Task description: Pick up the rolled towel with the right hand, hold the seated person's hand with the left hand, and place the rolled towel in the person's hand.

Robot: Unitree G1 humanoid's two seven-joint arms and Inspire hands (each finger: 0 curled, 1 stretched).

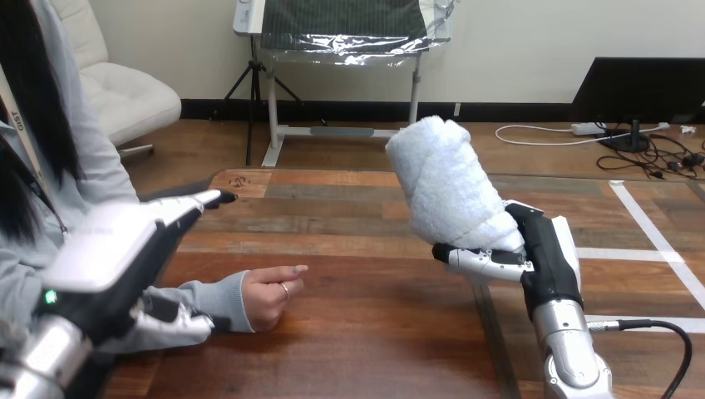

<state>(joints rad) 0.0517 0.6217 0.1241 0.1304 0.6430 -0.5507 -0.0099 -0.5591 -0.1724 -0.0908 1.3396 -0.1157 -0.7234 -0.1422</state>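
My right hand [544, 249] is shut on the rolled white towel [449, 183] and holds it tilted, well above the wooden table [374, 332] at centre right. The person's hand [270, 295] rests loosely curled on the table at lower left, its grey sleeve [212, 301] running back toward my left hand [112, 249]. That hand hovers over the person's forearm with its fingers [199, 202] stretched straight and pointing away from me, and its thumb [170, 322] is above the sleeve. The towel is about a forearm's length to the right of the person's hand.
The person sits at the table's left side. White tape lines [657, 241] cross the table's right part. Bare wood lies between the person's hand and my right arm.
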